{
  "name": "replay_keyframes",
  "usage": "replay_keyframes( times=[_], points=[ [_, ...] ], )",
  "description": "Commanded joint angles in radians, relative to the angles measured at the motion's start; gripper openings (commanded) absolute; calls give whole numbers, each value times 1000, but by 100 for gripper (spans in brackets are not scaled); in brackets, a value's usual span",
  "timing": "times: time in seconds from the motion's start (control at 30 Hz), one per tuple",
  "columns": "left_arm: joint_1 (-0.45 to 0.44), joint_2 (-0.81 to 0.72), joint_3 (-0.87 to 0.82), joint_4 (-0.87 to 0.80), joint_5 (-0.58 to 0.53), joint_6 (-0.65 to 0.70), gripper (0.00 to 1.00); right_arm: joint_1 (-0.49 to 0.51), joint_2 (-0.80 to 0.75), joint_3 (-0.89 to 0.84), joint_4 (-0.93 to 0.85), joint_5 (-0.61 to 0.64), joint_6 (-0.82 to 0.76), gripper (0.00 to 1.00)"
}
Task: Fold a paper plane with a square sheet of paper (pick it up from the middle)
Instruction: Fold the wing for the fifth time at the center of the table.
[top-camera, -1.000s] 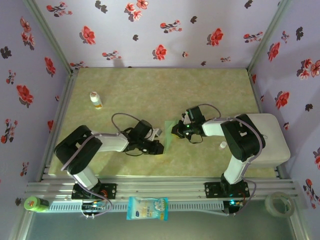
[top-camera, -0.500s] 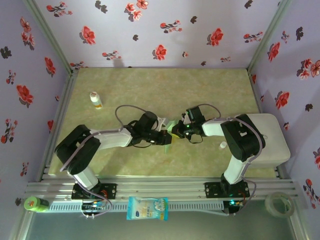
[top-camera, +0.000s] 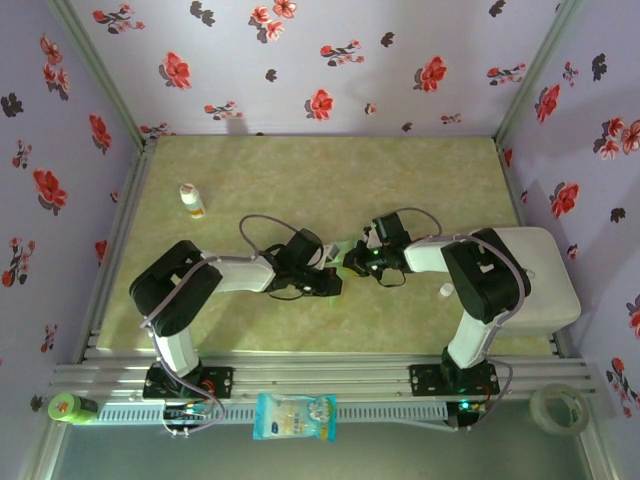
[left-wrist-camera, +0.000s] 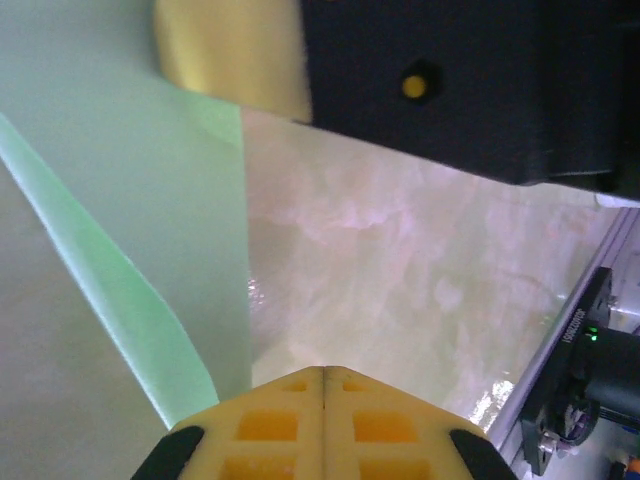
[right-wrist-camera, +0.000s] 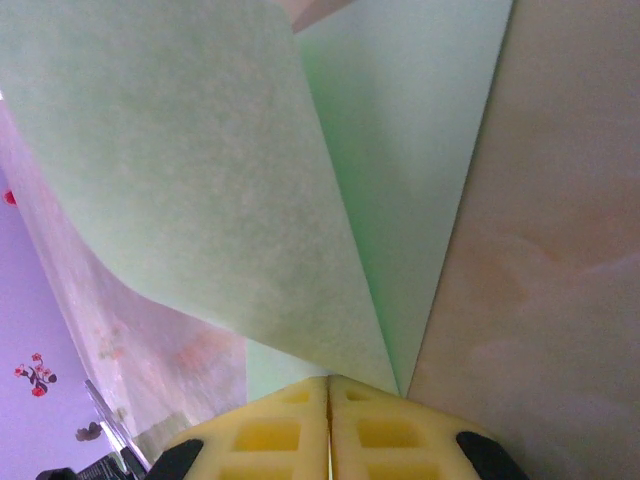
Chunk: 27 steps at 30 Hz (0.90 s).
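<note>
The square sheet of paper (right-wrist-camera: 190, 170) lies in the middle of the table (top-camera: 300, 170), between the two grippers. Far to the left, a small white bottle (top-camera: 191, 200) stands upright, well apart from it. The left gripper (left-wrist-camera: 325, 385) is closed, its yellow pads pressed together at the sheet's left side; I cannot tell whether any paper is caught between them. Just to its right, the right gripper (right-wrist-camera: 328, 392) is closed on the sheet, where one flap curls up off the flat layer beneath.
</note>
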Motion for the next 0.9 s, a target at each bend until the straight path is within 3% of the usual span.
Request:
replay_keyframes(
  times=[0.0,0.87],
  points=[
    [-8,17,5,-33,-26,34,2,4,45,-5,-85,97,-3,8],
    [-28,30,-84,-8,-47,14,0,4,5,28,-113,91,-16,12]
  ],
)
